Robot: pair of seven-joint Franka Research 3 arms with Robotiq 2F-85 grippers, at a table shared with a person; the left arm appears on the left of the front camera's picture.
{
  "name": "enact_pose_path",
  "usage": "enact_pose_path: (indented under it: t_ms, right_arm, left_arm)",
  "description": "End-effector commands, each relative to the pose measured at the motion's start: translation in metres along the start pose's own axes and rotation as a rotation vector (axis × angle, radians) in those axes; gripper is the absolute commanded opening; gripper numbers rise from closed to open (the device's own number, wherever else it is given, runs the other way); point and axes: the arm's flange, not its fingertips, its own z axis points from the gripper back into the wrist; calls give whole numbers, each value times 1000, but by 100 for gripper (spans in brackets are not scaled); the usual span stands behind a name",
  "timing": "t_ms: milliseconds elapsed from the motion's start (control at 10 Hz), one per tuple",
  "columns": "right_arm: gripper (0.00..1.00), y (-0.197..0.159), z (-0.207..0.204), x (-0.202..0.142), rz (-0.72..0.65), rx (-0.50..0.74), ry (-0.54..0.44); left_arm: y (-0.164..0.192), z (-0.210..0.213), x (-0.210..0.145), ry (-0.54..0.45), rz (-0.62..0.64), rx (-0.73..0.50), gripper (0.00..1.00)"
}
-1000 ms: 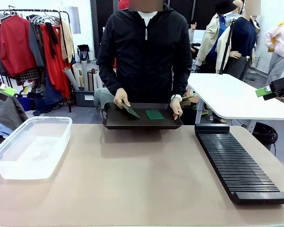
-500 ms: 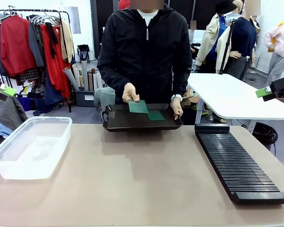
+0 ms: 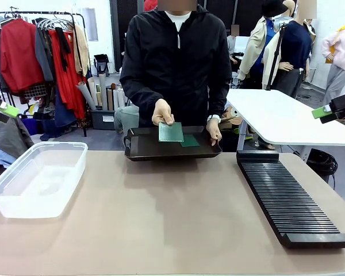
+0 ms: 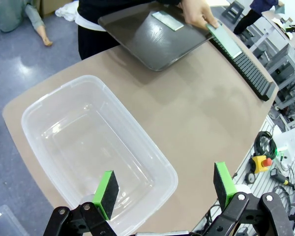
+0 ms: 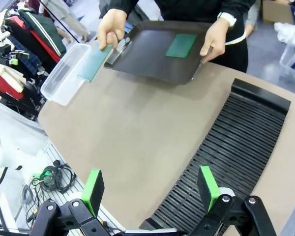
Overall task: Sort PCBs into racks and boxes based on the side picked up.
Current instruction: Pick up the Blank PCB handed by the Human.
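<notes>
A person's hand (image 3: 162, 111) holds a thin green PCB (image 3: 171, 131) up above the dark tray (image 3: 161, 153). A second PCB (image 3: 191, 141) lies flat in the tray, one corner hidden behind the first. The boards' tiny parts are too small to see. The clear box (image 3: 40, 208) sits left and the black rack (image 3: 287, 198) right. The left gripper (image 4: 165, 186) and right gripper (image 5: 151, 188) both have their fingers wide apart and hold nothing.

Premises: a robotics test lab in a shared work hall. Evidence, taken from the tan counter (image 3: 178, 224): a robot's left tool (image 4: 164, 176) hangs above one end. Off its edge, lower down, sit a yellow emergency-stop box (image 4: 261, 162) and coiled cables (image 5: 53, 175). Beyond its far left corner stands a garment rail (image 3: 37, 54) with rolled materials (image 3: 95, 92) beside it. Beyond its far right corner stands a white counter (image 3: 287, 121).
</notes>
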Motion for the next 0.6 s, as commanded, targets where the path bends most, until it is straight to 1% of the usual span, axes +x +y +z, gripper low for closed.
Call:
enact_pose_path:
  t_ms: [0,200,300,400,500]
  right_arm:
    - [100,0,-2,0,3,-7,-10]
    - [100,0,-2,0,3,-7,-10]
    - [100,0,-2,0,3,-7,-10]
    - [100,0,-2,0,3,-7,-10]
    - [100,0,-2,0,3,-7,-10]
  left_arm:
    - [0,1,0,-4,-9,-7,100]
    - [0,0,0,0,0,0,100]
    - [5,-13,0,-41,54,-70,100]
    - [10,-33,-1,-57,93,-161,100]
    - [15,-50,0,-56,135,-221,100]
